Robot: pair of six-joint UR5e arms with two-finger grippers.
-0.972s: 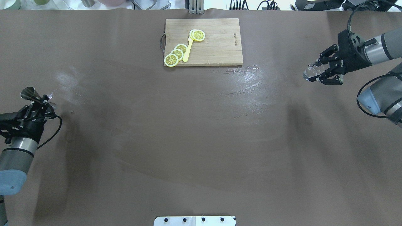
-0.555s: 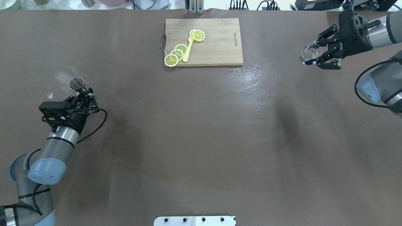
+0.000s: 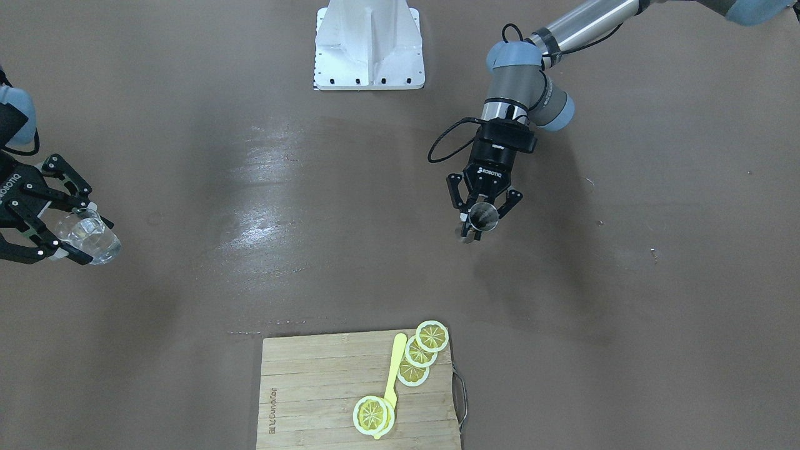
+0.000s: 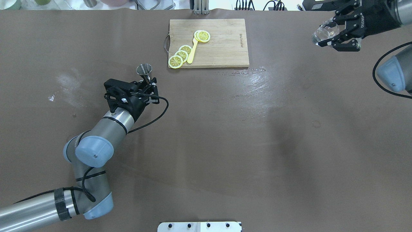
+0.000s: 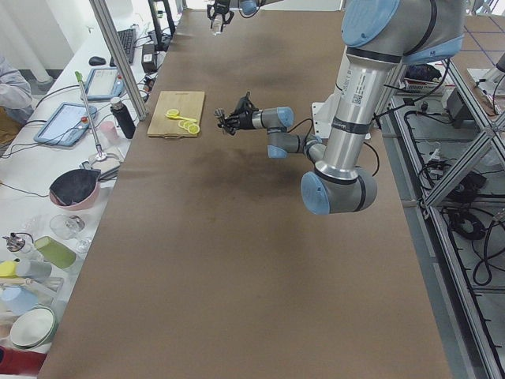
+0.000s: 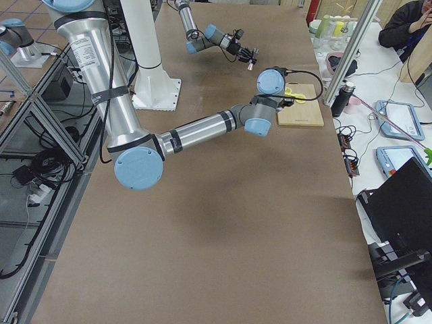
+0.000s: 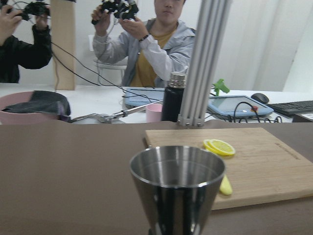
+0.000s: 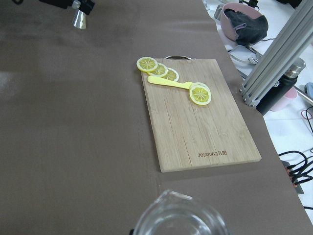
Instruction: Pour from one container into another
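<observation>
Left gripper (image 4: 149,83) is closed on the waist of the jigger (image 4: 144,71), held upright clear of the table (image 4: 206,145), at 8 o'clock from the cutting board (image 4: 225,48). Right gripper (image 4: 333,33) clamps the glass (image 4: 324,31) at the table's far 2 o'clock corner.

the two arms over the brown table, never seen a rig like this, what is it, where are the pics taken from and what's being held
These are two robot arms, each ending in a two-finger gripper, at a brown table. Two pictures look down from above, from opposite sides; two look along the table from its ends; two come from cameras on the wrists. The left gripper holds a metal jigger, the right gripper a clear glass. On the table lies a wooden cutting board with lemon slices.
</observation>
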